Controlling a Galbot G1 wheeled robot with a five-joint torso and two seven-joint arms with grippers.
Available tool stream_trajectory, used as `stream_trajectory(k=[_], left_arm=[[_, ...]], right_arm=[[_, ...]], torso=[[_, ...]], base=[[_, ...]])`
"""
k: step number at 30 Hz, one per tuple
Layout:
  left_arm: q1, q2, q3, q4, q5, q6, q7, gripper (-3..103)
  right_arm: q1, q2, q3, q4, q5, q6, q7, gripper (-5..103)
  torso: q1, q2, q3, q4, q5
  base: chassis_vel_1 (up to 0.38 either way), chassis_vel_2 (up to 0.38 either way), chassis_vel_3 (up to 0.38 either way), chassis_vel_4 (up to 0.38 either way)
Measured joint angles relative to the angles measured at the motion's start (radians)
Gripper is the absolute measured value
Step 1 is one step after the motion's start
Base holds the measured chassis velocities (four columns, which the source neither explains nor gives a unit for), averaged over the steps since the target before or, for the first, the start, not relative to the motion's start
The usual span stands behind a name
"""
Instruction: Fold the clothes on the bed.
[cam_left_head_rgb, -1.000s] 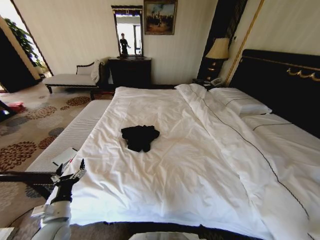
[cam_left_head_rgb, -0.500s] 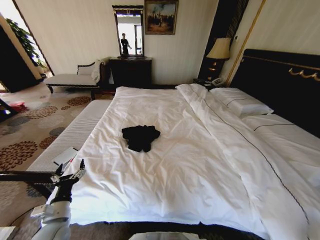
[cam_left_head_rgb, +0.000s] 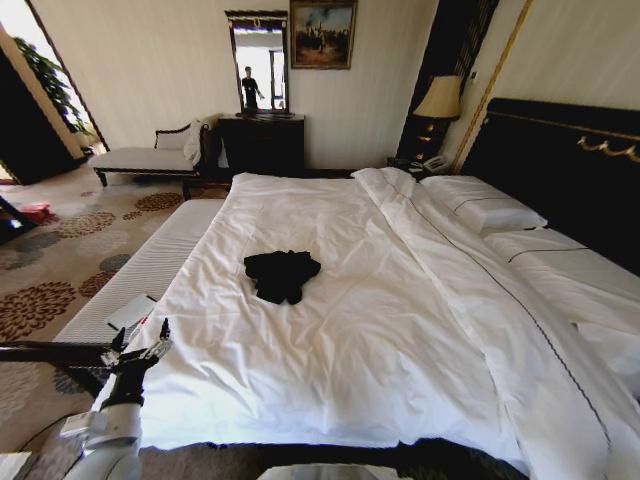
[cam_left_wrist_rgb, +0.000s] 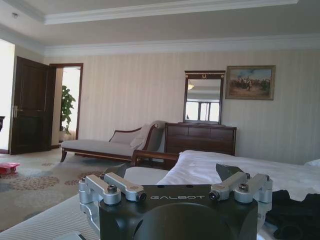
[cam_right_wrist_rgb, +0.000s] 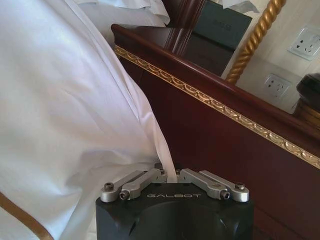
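Observation:
The clothes (cam_left_head_rgb: 282, 275) lie in a small black crumpled heap on the white duvet, left of the middle of the bed (cam_left_head_rgb: 350, 340); their dark edge also shows in the left wrist view (cam_left_wrist_rgb: 295, 215). My left gripper (cam_left_head_rgb: 140, 332) hangs open at the bed's near left corner, well short of the clothes, with nothing between its fingers (cam_left_wrist_rgb: 227, 172). In the right wrist view my right gripper (cam_right_wrist_rgb: 170, 175) is shut on a fold of white bedding (cam_right_wrist_rgb: 75, 110), close beside the dark headboard (cam_right_wrist_rgb: 215, 130) with its gold trim.
A grey padded bench (cam_left_head_rgb: 140, 270) runs along the bed's left side with a flat white item (cam_left_head_rgb: 128, 312) on it. A chaise (cam_left_head_rgb: 150, 155), a dark dresser (cam_left_head_rgb: 262, 140) and a lamp (cam_left_head_rgb: 435, 100) stand by the far wall. Flowered carpet (cam_left_head_rgb: 50, 260) lies to the left.
The white bedding along the bed's right side has shifted and bunched, baring more of the sheet near the pillows. The clothes and my left gripper have stayed put.

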Motion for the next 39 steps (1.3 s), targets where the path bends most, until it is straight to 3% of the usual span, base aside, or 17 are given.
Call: stream_trajectory(k=[2, 3, 5, 7, 9, 13, 20, 22, 25, 28, 31, 35, 39], left_arm=[[0.002, -0.003, 0.000, -0.001, 0.000, 0.000, 0.000, 100], [0.004, -0.005, 0.000, -0.002, 0.000, -0.001, 0.000, 100], [0.005, -0.008, 0.000, -0.003, 0.001, -0.002, 0.000, 100], [0.006, -0.008, 0.000, -0.003, 0.001, -0.003, 0.000, 100], [0.006, -0.008, 0.001, -0.003, 0.002, -0.003, 0.000, 100], [0.006, -0.008, 0.001, -0.002, 0.002, -0.004, 0.000, 100], [0.002, -0.007, 0.005, 0.000, 0.002, -0.004, 0.000, 100], [0.001, -0.006, 0.005, 0.000, 0.002, -0.004, 0.000, 100], [0.002, -0.006, 0.006, 0.005, 0.003, -0.004, 0.000, 100], [0.002, -0.007, 0.009, 0.006, 0.012, -0.005, -0.001, 100], [0.005, -0.006, 0.012, 0.005, 0.020, -0.005, -0.001, 100], [0.010, 0.005, 0.012, 0.004, 0.022, -0.008, 0.001, 100], [0.015, 0.003, 0.013, 0.003, 0.022, -0.009, 0.003, 100]], right_arm=[[0.001, 0.002, -0.001, -0.001, 0.000, -0.006, 0.001, 1], [0.001, 0.006, -0.001, 0.000, 0.000, -0.010, 0.002, 7], [0.002, 0.011, -0.001, 0.006, 0.001, -0.013, 0.002, 17], [0.001, 0.013, 0.000, 0.008, 0.002, -0.013, 0.002, 17], [-0.001, 0.015, 0.006, 0.015, 0.005, -0.013, 0.002, 28], [-0.011, 0.022, 0.019, 0.033, 0.008, 0.005, -0.010, 38], [-0.036, 0.056, 0.046, 0.134, 0.064, 0.035, -0.042, 71], [-0.042, 0.061, 0.053, 0.151, 0.072, 0.037, -0.043, 71], [-0.066, 0.084, 0.081, 0.212, 0.088, 0.043, -0.043, 88], [-0.082, 0.096, 0.102, 0.256, 0.098, 0.050, -0.043, 97], [-0.096, 0.104, 0.122, 0.303, 0.106, 0.085, -0.064, 99], [-0.118, 0.108, 0.131, 0.389, 0.138, 0.208, -0.162, 100], [-0.124, 0.107, 0.130, 0.449, 0.150, 0.253, -0.204, 100]], torso=[[0.000, 0.000, 0.000, -0.0001, -0.0001], [0.000, 0.000, 0.000, -0.0014, 0.0004], [0.000, 0.000, 0.000, -0.0012, 0.0003], [0.000, 0.000, 0.000, -0.0008, 0.0003], [0.000, 0.000, 0.000, 0.0005, 0.0003], [0.000, 0.000, 0.000, 0.0002, 0.0001], [0.000, 0.000, 0.000, 0.0004, 0.0002], [0.000, 0.000, 0.000, 0.0004, 0.0001], [0.000, 0.000, 0.000, 0.0003, 0.0002], [0.000, 0.000, 0.000, 0.0001, 0.0000], [0.000, 0.000, 0.000, 0.0002, 0.0000], [0.000, 0.000, 0.000, 0.0003, 0.0000], [0.000, 0.000, 0.000, 0.0004, 0.0000]], base=[[0.000, 0.000, 0.000, 0.000], [0.000, 0.000, 0.000, 0.000], [0.000, 0.000, 0.000, 0.000], [0.000, 0.000, 0.000, 0.000], [0.000, 0.000, 0.000, 0.000], [0.000, 0.000, 0.000, 0.000], [0.000, 0.000, 0.000, 0.000], [0.000, 0.000, 0.000, 0.000], [0.000, 0.000, 0.000, 0.000], [0.000, 0.000, 0.000, 0.000], [0.000, 0.000, 0.000, 0.000], [0.000, 0.000, 0.000, 0.000], [0.000, 0.000, 0.000, 0.000]])
